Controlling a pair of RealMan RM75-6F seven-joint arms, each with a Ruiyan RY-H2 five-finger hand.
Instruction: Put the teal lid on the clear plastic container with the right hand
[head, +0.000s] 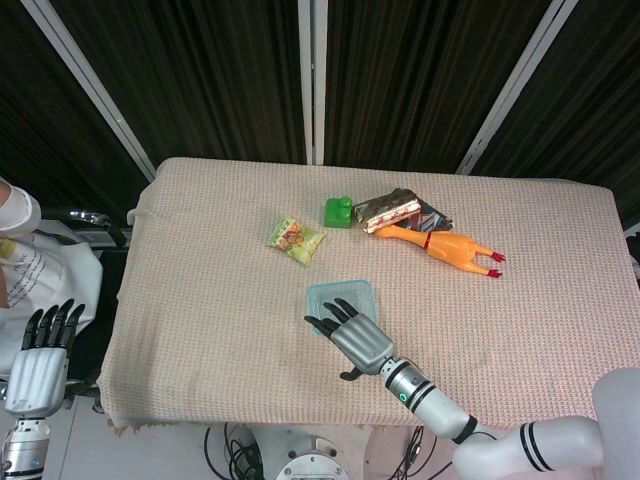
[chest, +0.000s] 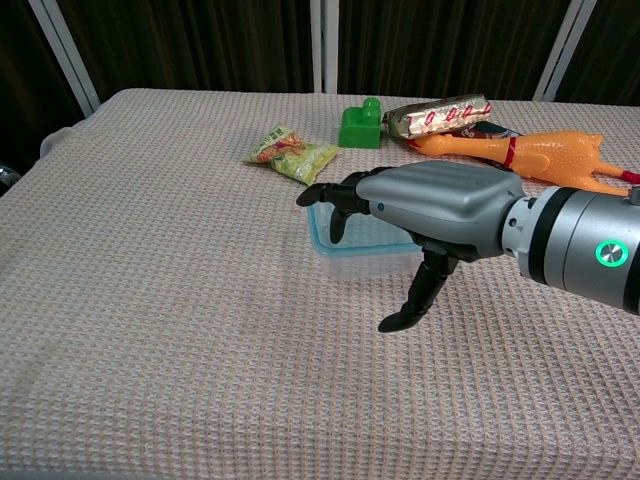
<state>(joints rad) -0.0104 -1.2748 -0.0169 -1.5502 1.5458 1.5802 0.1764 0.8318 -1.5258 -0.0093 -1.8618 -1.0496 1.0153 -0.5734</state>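
My right hand (chest: 440, 215), grey metal shell with black fingers (head: 325, 318), hovers palm-down, fingers spread, gripping nothing. Right under the fingers sits the clear rectangular plastic container (chest: 352, 245) with the teal lid (head: 341, 297) on top, on the beige waffle-weave cloth (chest: 160, 300) (thumb hangs below the palm). Left hand (head: 40, 360) is off the table edge, fingers straight and apart.
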